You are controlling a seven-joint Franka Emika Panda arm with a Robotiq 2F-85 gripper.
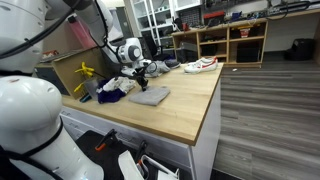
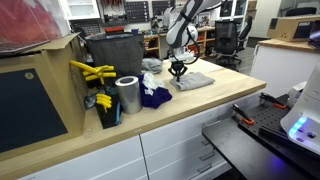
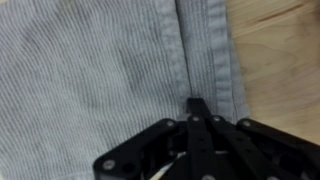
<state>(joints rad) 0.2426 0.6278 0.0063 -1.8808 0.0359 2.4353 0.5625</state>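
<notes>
The folded grey ribbed cloth (image 3: 90,80) lies flat on the pale wooden counter (image 1: 190,105), towards its far end, with a stitched seam facing up. The black jaws are closed, their tips together right on that seam, a stance that suits pinning or pinching the fabric; whether any is caught I cannot tell. Just beside the cloth sits a crumpled dark blue cloth (image 2: 155,97), and beyond that an upright silver metal cylinder (image 2: 127,95).

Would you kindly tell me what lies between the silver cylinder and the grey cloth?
A crumpled dark blue cloth lies there, in an exterior view.
</notes>
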